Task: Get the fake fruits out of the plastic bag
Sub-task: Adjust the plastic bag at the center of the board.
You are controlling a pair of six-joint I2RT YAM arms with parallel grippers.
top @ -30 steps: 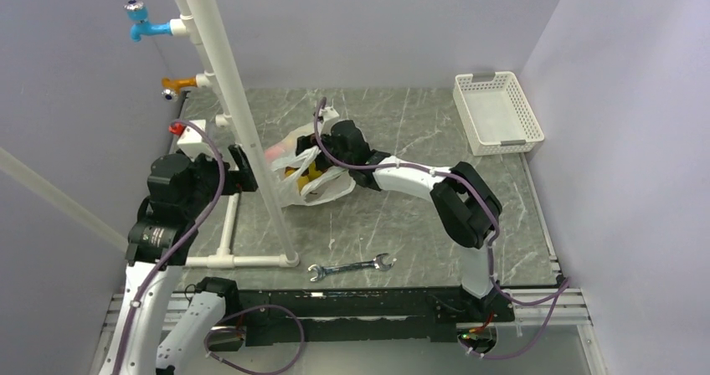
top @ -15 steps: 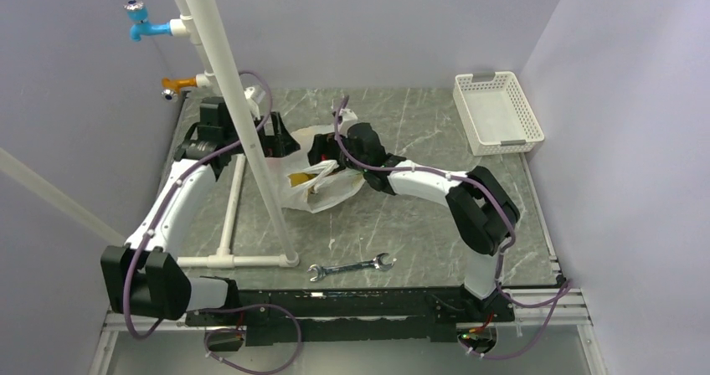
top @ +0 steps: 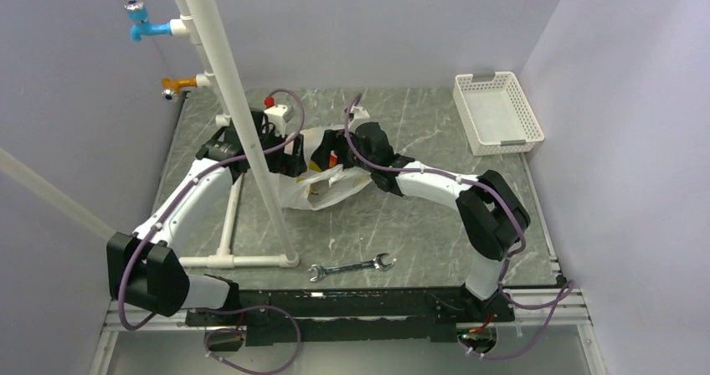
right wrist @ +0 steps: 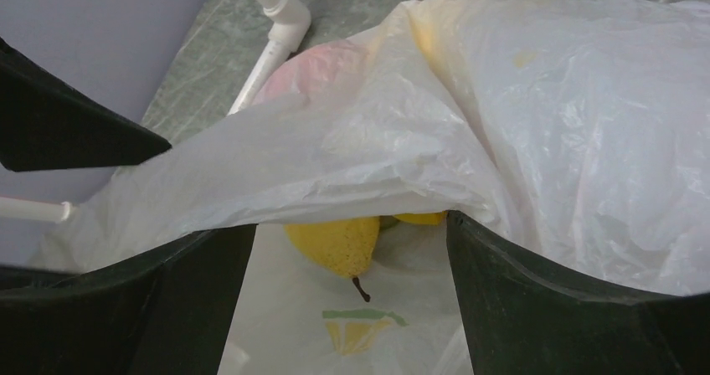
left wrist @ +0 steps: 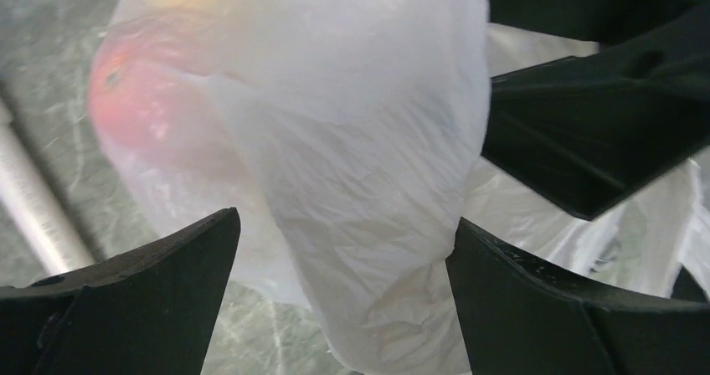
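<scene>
Your right gripper and left gripper both gape astride the plastic bag. Pinch both layers and you'll trap the yellow pear inside.

Top camera looks down from behind; both wrist cameras closely face the plastic bag.

A tall white plastic pipe stands just left of the crinkly translucent white plastic bag, rising from a white pipe frame; bare grey marbled surface lies to the bag's right.
</scene>
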